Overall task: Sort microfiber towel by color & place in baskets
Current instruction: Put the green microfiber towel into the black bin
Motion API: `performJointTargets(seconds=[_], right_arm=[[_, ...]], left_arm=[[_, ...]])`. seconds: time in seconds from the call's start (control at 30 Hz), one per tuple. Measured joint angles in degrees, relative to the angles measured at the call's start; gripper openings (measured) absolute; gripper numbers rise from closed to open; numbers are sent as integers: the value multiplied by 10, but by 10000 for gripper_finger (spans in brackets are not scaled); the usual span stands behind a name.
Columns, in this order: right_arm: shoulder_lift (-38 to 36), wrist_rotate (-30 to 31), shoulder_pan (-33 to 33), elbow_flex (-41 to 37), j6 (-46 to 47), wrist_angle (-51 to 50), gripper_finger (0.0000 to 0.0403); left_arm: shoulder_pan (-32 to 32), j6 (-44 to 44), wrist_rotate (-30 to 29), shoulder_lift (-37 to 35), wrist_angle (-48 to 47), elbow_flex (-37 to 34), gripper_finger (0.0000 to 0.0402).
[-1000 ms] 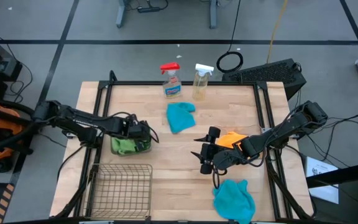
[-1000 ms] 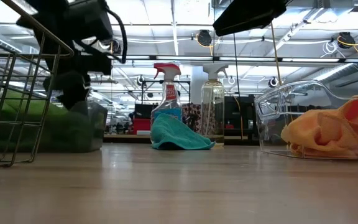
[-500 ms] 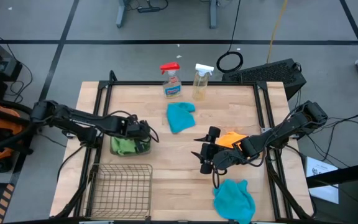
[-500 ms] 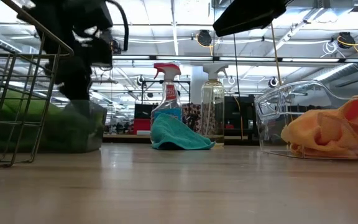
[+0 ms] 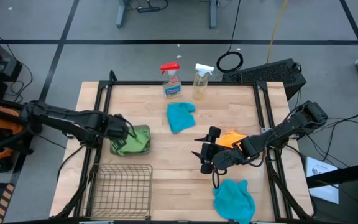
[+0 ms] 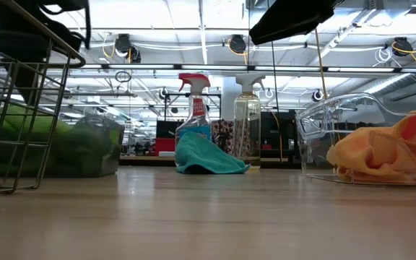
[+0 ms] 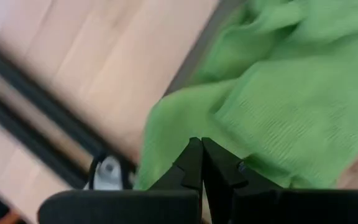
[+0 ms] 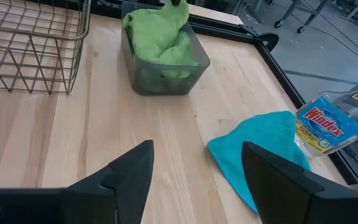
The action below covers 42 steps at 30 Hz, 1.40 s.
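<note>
Nearest the front edge of the table, one teal towel (image 5: pixel 234 198) lies loose towards the front right corner and the wire-mesh basket (image 5: pixel 121 190) sits empty towards the front left corner. Just behind that towel our right gripper (image 5: pixel 207 151) hangs well up over the right half of the table, its arm reaching in from the right edge, jaws spread wide with nothing between them; it has not moved over the last second. The orange towels (image 5: pixel 232 138) sit in the clear tub (image 6: pixel 352 137) beside that arm. On the left, the change: a second ago our left gripper (image 5: pixel 124 129) was over the smoky grey tub (image 5: pixel 132 140); now it has drawn back towards the left edge and stands just off the tub's left side, jaws pressed together and holding a fold of green towel. The green towels (image 8: pixel 159 32) lie piled in that tub, one fold standing above its rim. We judge green nearly done and orange done, which leaves only the teal pair, likely meant for the mesh basket. Farther back, the second teal towel (image 5: pixel 180 116) lies near the middle of the table, just in front of the two spray bottles (image 5: pixel 171 79) at the back edge. The left arm stretches in low from the left edge.
</note>
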Motion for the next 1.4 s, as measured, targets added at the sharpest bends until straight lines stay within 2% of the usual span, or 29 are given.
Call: performJointTargets(seconds=[0.13,0.23,0.47,0.63,0.77,0.9,1.0,1.2,1.3,1.4], right_arm=[[0,0,-7,0,-1,0,235],[0,0,-13,0,-1,0,235],[0,-1,-21,0,-1,0,235],[0,-1,-30,0,-3,4,235],[1,0,-57,0,-4,11,235],[24,-5,-99,0,-24,39,235],[53,-48,-143,0,-44,68,235],[107,-149,-238,0,3,101,224],[125,-205,-284,11,-15,90,215],[141,-230,-322,41,-21,68,213]], left_arm=[[0,-35,-1,-10,-35,5,8],[0,-34,-4,-9,-18,-3,8],[0,-25,-2,-5,69,-84,8],[0,-53,3,-3,110,-128,8],[0,-38,13,-3,178,-159,8],[0,-38,11,-3,194,-166,8],[0,-38,11,-4,196,-162,8],[0,-38,4,-4,197,-127,8],[0,-33,-19,-4,197,-99,8],[-1,-33,-65,-4,214,-82,8]])
